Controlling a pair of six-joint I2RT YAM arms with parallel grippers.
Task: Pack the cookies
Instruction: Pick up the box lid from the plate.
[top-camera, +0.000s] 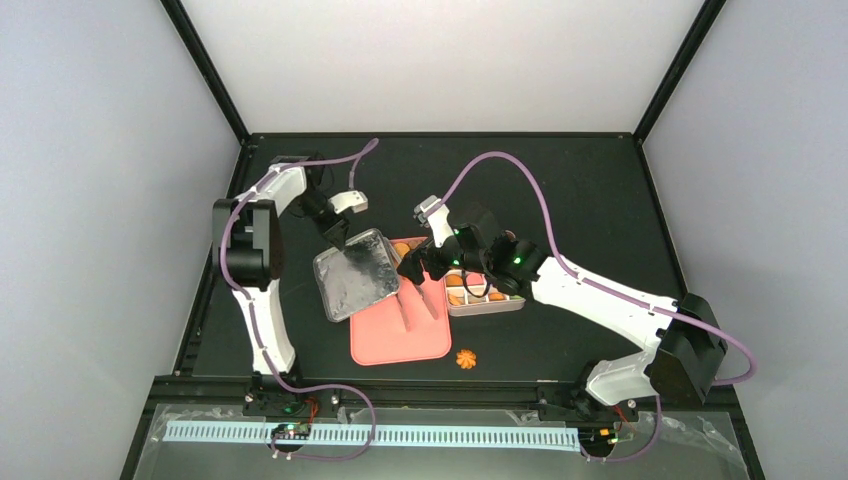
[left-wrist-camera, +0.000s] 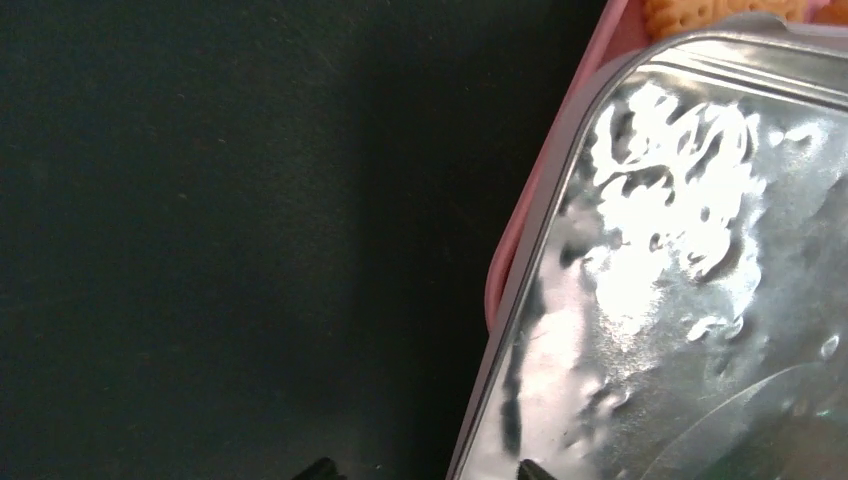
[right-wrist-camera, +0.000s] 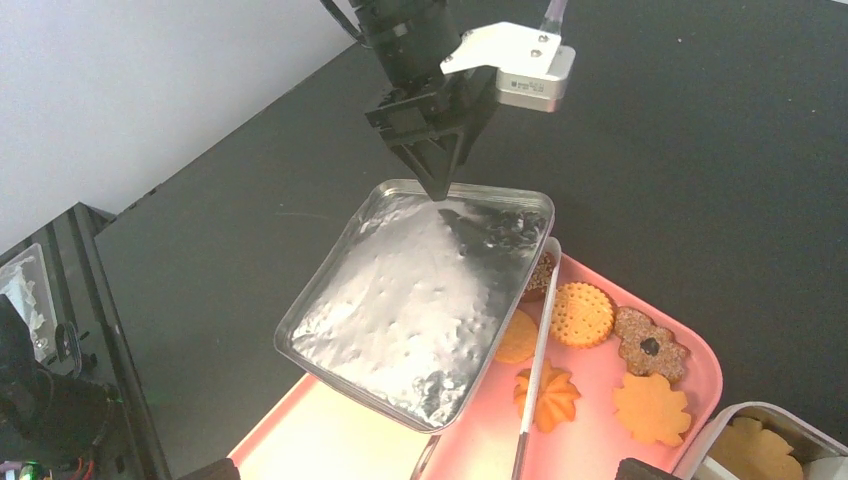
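Gleaming dimpled metal lid (right-wrist-camera: 420, 310) overlaps smooth pink tray (right-wrist-camera: 703, 352) of scalloped cookies (right-wrist-camera: 582, 314); only the right jaws apart.

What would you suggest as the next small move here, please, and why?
Probably lower the right gripper onto the round orange cookie. That gripper is open above the pink tray, the cookie lies clear of the silver lid, and the tin sits beside the tray. The left gripper is closed on the lid's far rim.
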